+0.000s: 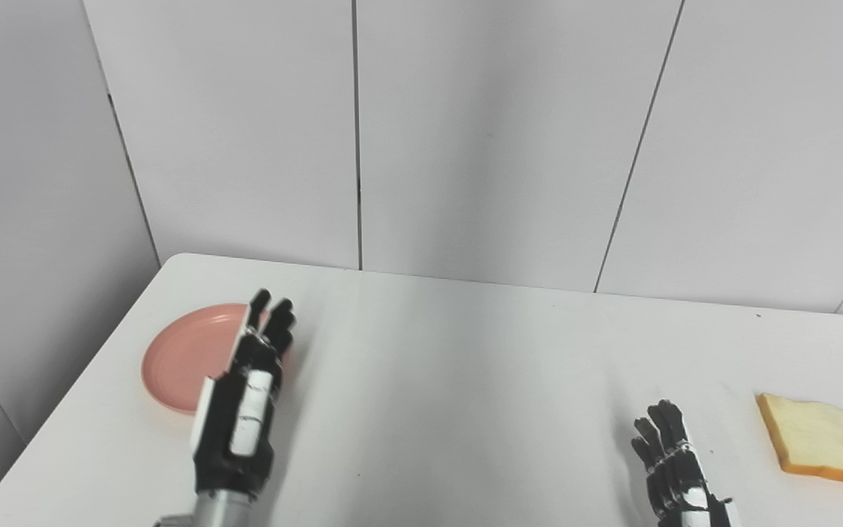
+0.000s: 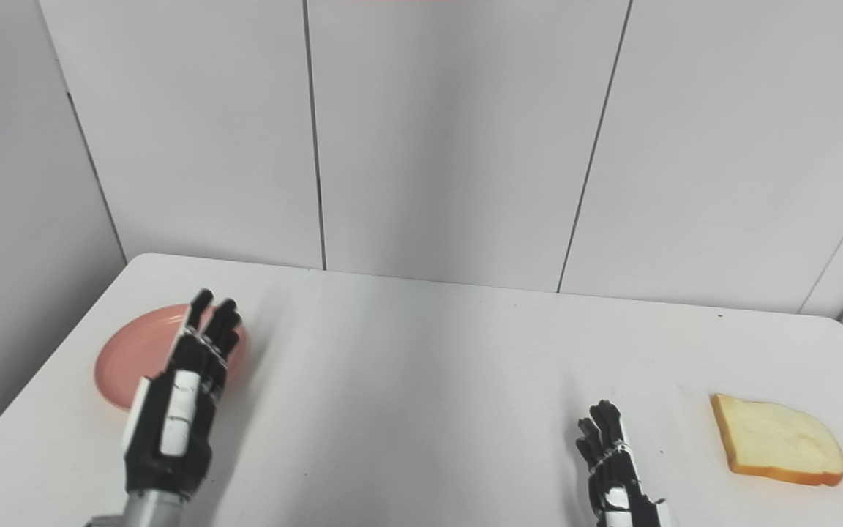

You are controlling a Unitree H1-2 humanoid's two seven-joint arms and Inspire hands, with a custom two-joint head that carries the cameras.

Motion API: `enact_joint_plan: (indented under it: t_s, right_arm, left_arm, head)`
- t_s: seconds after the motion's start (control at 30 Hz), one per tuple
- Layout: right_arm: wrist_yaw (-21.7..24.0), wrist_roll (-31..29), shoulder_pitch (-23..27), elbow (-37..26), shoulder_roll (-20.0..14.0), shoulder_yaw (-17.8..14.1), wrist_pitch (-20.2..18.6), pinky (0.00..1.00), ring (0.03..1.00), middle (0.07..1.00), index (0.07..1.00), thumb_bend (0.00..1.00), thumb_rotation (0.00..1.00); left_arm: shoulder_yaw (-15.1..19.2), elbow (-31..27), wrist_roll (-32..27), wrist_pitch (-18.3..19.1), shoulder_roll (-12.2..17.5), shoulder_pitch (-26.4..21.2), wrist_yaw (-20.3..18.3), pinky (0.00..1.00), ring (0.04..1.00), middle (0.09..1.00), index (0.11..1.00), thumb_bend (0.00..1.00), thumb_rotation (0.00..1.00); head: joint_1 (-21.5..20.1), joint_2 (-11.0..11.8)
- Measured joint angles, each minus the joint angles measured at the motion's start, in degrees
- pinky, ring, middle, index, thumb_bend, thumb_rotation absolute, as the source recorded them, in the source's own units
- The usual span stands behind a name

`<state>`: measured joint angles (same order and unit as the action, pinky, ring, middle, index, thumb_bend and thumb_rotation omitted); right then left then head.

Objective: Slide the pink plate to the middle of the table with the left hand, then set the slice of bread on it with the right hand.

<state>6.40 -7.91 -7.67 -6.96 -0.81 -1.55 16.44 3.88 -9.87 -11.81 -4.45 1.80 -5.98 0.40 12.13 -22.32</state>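
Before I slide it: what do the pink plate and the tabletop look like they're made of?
Pink plate: probably plastic or melamine, with an even matte salmon color, a thin raised rim and no glaze glare.
Table: smooth white laminate or coated board by the look of it, with a soft sheen and faint reflections, so the plate will likely slide easily.
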Motion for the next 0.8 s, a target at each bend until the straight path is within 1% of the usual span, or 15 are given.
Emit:
enact_joint_plan:
  t_s: [0.07, 0.13, 0.23, 0.27, 0.33, 0.4, 0.53, 0.67, 0.77, 0.8]
  right_arm:
    - [-0.01, 0.07, -0.05, -0.01, 0.00, 0.00, 0.00, 0.94, 0.939, 0.958, 0.952, 0.83, 0.98]
    - [-0.05, 0.12, -0.04, -0.01, 0.00, -0.01, 0.00, 0.94, 0.939, 0.958, 0.951, 0.84, 0.98]
    - [-0.10, 0.16, -0.04, -0.03, 0.01, 0.03, 0.00, 0.95, 0.944, 0.961, 0.951, 0.83, 0.98]
    - [-0.11, 0.13, -0.04, -0.07, 0.01, 0.05, 0.00, 0.96, 0.945, 0.963, 0.952, 0.82, 0.98]
    - [-0.10, 0.01, -0.04, -0.10, 0.01, 0.11, 0.00, 0.96, 0.946, 0.964, 0.952, 0.82, 0.98]
    - [-0.10, -0.08, -0.04, -0.10, 0.01, 0.10, -0.01, 0.95, 0.940, 0.961, 0.950, 0.82, 0.98]
    - [-0.12, -0.14, -0.04, -0.09, 0.00, 0.04, 0.00, 0.95, 0.940, 0.961, 0.951, 0.83, 0.98]
    - [-0.24, -0.09, -0.03, -0.09, 0.01, 0.05, -0.01, 0.94, 0.937, 0.959, 0.952, 0.84, 0.97]
    - [-0.39, -0.05, -0.03, -0.09, 0.00, 0.06, 0.00, 0.95, 0.936, 0.957, 0.948, 0.84, 0.97]
    - [-0.41, -0.05, -0.03, -0.09, 0.00, 0.06, 0.00, 0.95, 0.936, 0.957, 0.948, 0.83, 0.98]
  left_arm:
    - [1.08, 0.36, -1.30, 0.69, 1.60, -1.51, -0.43, 0.94, 0.916, 0.925, 0.906, 0.87, 0.77]
    - [1.60, 0.34, -2.24, 1.11, 2.46, -2.96, -0.62, 0.94, 0.913, 0.917, 0.906, 0.85, 0.77]
    - [2.53, -0.58, -3.18, 3.32, 3.84, -5.63, -0.96, 0.86, 0.896, 0.901, 0.843, 0.82, 0.79]
    - [2.86, -0.68, -3.35, 3.54, 4.25, -6.40, -1.12, 0.81, 0.875, 0.885, 0.800, 0.81, 0.80]
    - [3.79, -0.62, -4.22, 3.79, 5.72, -8.27, -1.62, 0.78, 0.858, 0.867, 0.771, 0.82, 0.79]
    - [4.75, -0.15, -5.08, 3.78, 7.37, -9.90, -2.37, 0.74, 0.832, 0.844, 0.765, 0.84, 0.76]
    - [7.17, 2.16, -6.82, 3.74, 9.97, -12.42, -3.13, 0.74, 0.808, 0.821, 0.760, 0.84, 0.76]
    - [8.67, 6.07, -7.54, 3.76, 11.77, -14.22, -3.70, 0.76, 0.821, 0.820, 0.748, 0.83, 0.78]
    - [9.58, 9.27, -8.23, 3.53, 13.56, -15.63, -4.90, 0.74, 0.824, 0.829, 0.765, 0.83, 0.80]
    - [9.84, 10.66, -8.24, 3.29, 14.25, -16.20, -5.48, 0.74, 0.826, 0.841, 0.783, 0.83, 0.80]
  head:
    - [0.00, -0.18]
    - [0.00, -0.26]
    - [0.00, -0.35]
    - [0.00, -0.35]
    - [0.00, -0.35]
    - [0.00, -0.35]
    - [0.17, -0.35]
    - [0.26, -0.26]
    - [0.09, -0.26]
    - [0.00, -0.35]
